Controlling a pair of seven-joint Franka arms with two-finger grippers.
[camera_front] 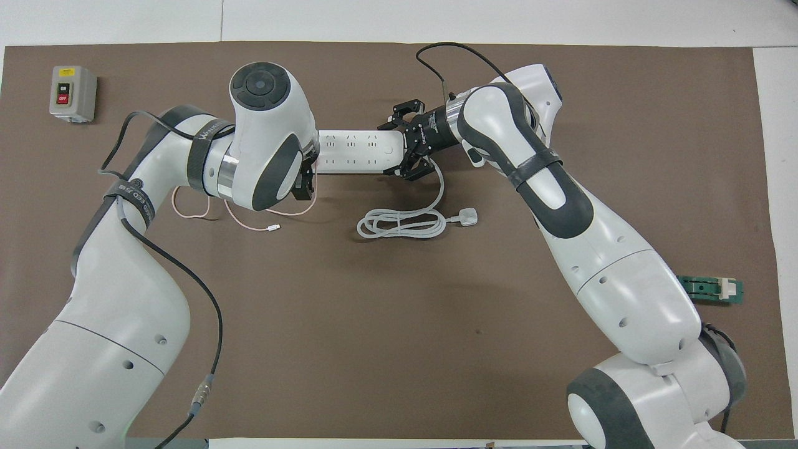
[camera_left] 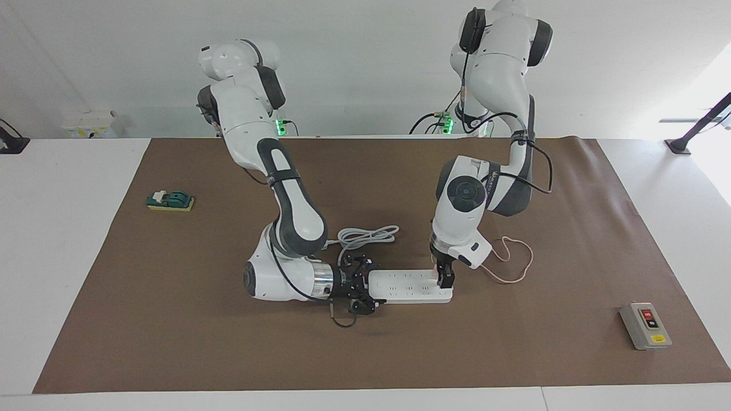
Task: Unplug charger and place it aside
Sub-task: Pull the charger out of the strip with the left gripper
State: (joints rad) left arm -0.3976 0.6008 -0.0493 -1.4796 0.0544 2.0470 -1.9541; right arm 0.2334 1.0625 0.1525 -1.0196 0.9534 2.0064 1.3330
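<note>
Charger sits plugged into the power strip at its left-arm end. Right gripper, fingers spread, brackets the strip's other end, along its long axis. Left gripper comes straight down with fingers open over the plug, so the pull should go upward.

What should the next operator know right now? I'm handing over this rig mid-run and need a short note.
Left gripper: down on the charger, which sits at the power strip's end toward the left arm; still open, not gripping yet.
Right gripper: open, jaws straddling the strip's other end to brace it.
The charger's pink cable lies looped on the mat beside the strip.
Done: both arms in position.
Left: pull the charger out, set it aside.
</note>
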